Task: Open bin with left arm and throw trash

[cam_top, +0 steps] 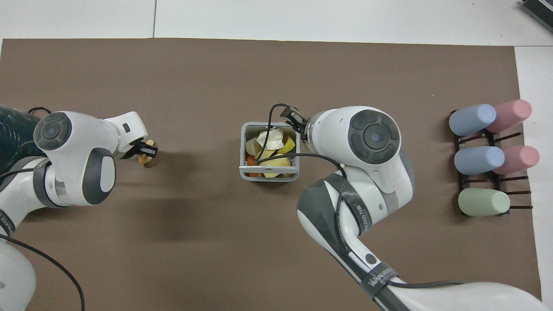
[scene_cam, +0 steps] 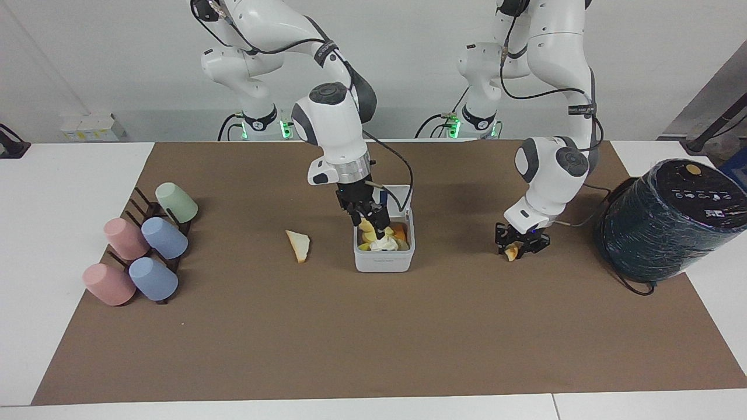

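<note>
White and lid-up, the bin (scene_cam: 383, 251) sits mid-table with the whitish lump (scene_cam: 383, 244) inside, beneath the right gripper (scene_cam: 374, 224), fingers released. The left gripper (scene_cam: 519, 247) grasps the orange-yellow bit (scene_cam: 512, 252) on the table; lifting it binward seems next. The pale wedge (scene_cam: 299, 245) waits beside the bin.

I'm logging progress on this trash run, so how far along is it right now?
Done: the bin stands open and the whitish lump lies inside on other scraps. In hand: the left pincer is shut on the orange-yellow bit down at the mat. The right pincer hangs over the bin. Left: the pale wedge on the mat beside the bin, toward the right arm's end.
</note>
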Controlling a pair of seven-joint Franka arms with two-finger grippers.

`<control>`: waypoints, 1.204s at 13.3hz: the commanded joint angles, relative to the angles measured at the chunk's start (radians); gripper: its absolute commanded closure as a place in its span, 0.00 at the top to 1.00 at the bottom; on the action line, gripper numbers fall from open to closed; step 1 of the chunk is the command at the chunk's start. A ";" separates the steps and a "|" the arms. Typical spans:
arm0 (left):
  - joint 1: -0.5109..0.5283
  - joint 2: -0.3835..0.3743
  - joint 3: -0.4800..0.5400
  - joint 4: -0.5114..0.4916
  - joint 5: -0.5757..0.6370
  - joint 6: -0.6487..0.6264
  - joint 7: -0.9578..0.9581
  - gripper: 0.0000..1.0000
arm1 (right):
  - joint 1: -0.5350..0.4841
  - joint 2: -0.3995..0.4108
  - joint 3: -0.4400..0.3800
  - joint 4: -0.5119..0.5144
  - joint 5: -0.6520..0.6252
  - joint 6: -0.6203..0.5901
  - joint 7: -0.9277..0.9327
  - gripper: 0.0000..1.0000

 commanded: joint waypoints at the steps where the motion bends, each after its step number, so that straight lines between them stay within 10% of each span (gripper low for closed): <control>1: -0.007 -0.011 -0.001 0.021 0.006 0.002 -0.008 0.00 | -0.087 -0.023 0.008 -0.033 -0.002 -0.031 -0.263 1.00; 10: -0.259 0.008 -0.003 0.384 0.006 -0.314 -0.612 0.00 | -0.159 0.004 0.008 -0.275 -0.060 0.152 -0.701 1.00; 15: -0.412 0.012 -0.004 0.408 0.006 -0.300 -0.843 0.00 | -0.181 0.066 0.008 -0.297 -0.163 0.216 -0.724 1.00; 16: -0.440 0.012 -0.004 0.397 0.005 -0.288 -0.866 0.00 | -0.182 0.067 0.008 -0.297 -0.163 0.221 -0.724 0.79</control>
